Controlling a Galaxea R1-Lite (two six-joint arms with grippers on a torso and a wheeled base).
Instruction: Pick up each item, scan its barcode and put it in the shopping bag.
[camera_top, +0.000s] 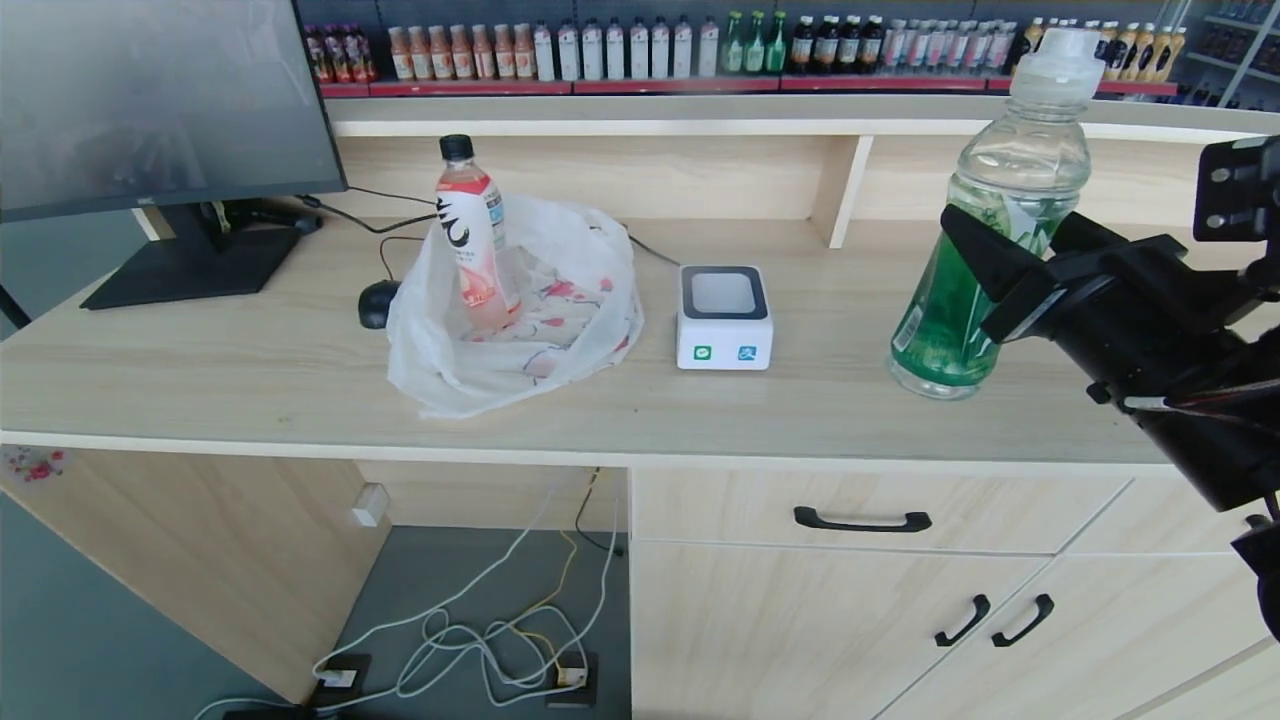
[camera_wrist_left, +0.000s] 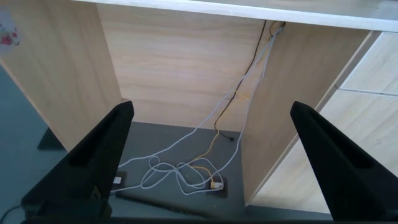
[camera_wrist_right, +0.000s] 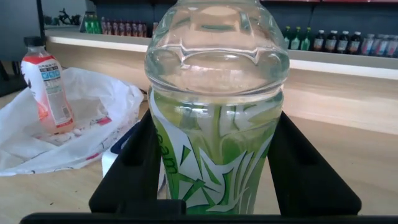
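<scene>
A clear bottle with a green label and green drink (camera_top: 1000, 200) hangs slightly tilted over the right side of the wooden counter (camera_top: 200, 370). My right gripper (camera_top: 985, 270) is shut on it, its black fingers on either side of the label (camera_wrist_right: 217, 174). Left of it stands the white barcode scanner (camera_top: 724, 316). Further left, the white shopping bag (camera_top: 560, 330) lies open with a pink drink bottle (camera_top: 472, 240) upright inside. The bag (camera_wrist_right: 93, 124) and pink bottle (camera_wrist_right: 48, 87) also show behind the green bottle (camera_wrist_right: 217, 81). My left gripper (camera_wrist_left: 211, 155) is open and holds nothing, low in front of the counter's underside.
A monitor (camera_top: 150, 100) stands at the counter's back left, with a black mouse (camera_top: 377, 303) next to the bag. A wooden divider (camera_top: 840, 190) rises behind the scanner. Shelves of drinks (camera_top: 700, 45) line the back. Loose cables (camera_wrist_left: 186, 174) lie on the floor under the counter.
</scene>
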